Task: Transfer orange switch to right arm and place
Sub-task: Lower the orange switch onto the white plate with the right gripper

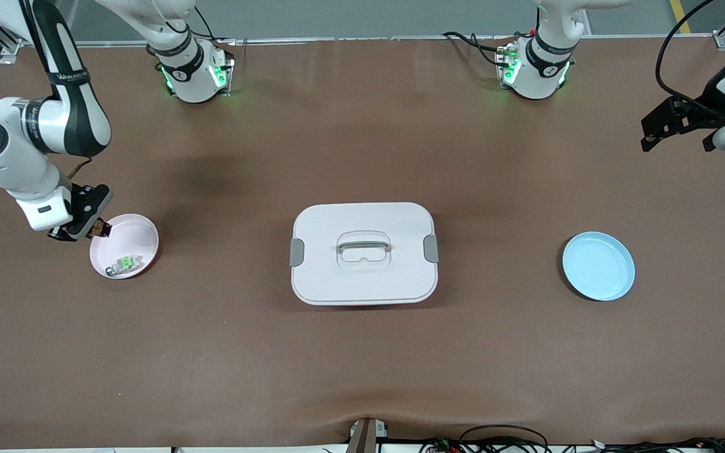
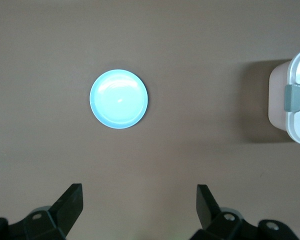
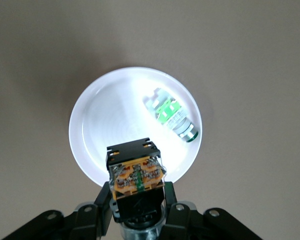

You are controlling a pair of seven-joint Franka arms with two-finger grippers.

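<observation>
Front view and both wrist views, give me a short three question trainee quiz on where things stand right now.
1. True or false: the right gripper is shut on the small black and orange switch.
2. What lies on the round pink plate?
A. a small pale switch with a green middle
B. nothing
C. a lid
3. Fill in: the open left gripper waits above the table near the round ____ plate.

Key: 1 true; 2 A; 3 blue.

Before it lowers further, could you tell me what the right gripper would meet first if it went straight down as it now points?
Probably the pink plate: the right gripper, shut on the orange switch, hangs over its rim, clear of the green switch.
</observation>
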